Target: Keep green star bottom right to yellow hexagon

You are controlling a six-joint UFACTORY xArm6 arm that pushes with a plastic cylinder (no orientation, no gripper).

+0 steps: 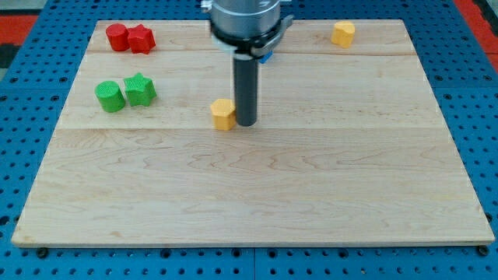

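My tip (246, 124) rests on the board near its middle. A yellow block (223, 113) sits right against the rod's left side; its shape looks hexagonal, but I cannot be sure. The green star (140, 89) lies far to the view's left of the tip, slightly higher than that yellow block. A second yellow block (343, 33), heart-shaped, sits at the view's top right.
A green round block (110, 96) touches the star's left side. Two red blocks (130, 37) sit together at the top left. A bit of a blue block (265, 54) peeks out behind the arm. The wooden board (257, 194) lies on a blue pegboard.
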